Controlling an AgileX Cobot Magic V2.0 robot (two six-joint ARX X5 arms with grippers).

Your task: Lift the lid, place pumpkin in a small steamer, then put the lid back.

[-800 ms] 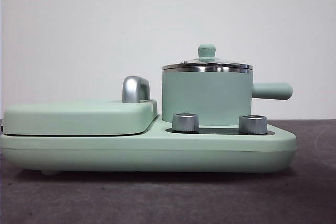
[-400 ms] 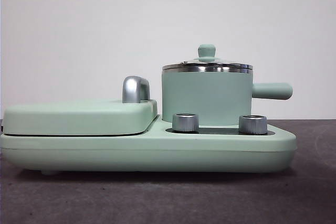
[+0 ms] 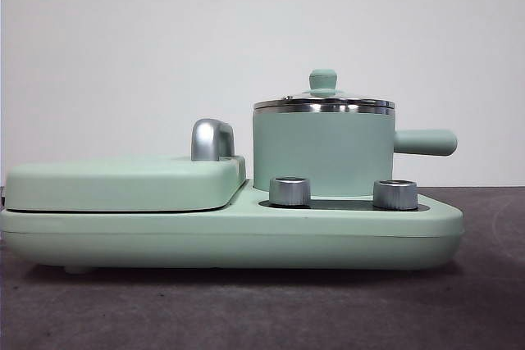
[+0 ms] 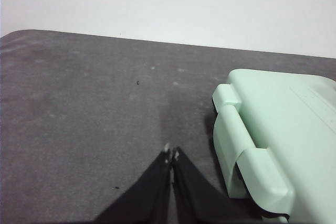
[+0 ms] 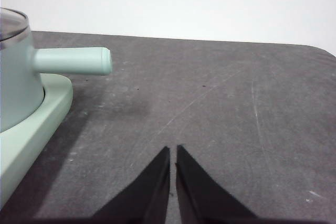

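Plainly, nothing of the task has begun: the lid (image 3: pixel 323 102) sits closed on the small steamer (image 3: pixel 323 153), its mint-green knob upright at the top, and the steamer stands on the mint-green base unit (image 3: pixel 230 239) with its side handle (image 3: pixel 425 142) pointing to 3 o'clock in the front view. At 9 o'clock from the steamer lies the flat grill cover (image 3: pixel 123 184), with a silver hinge piece (image 3: pixel 212 139) between the two; two silver dials (image 3: pixel 289 191) stand just in front of the pot. The pumpkin appears in none of the views, so where it lies I cannot say. The left gripper (image 4: pixel 171 155) hangs over bare dark table (image 4: pixel 79 119) beside the grill end of the unit, its jaws pressed together and holding nothing. The right gripper (image 5: pixel 173 149) is likewise closed and empty, over the table on the handle side of the steamer, well apart from the pot. By my judgement the step in hand is the first, lifting the lid. That calls for one gripper, likely the right since it is on the pot's side, to part its jaws, come over the knob and close on it squarely before rising, as the knob is small and the glass rim seats inside the steel edge.
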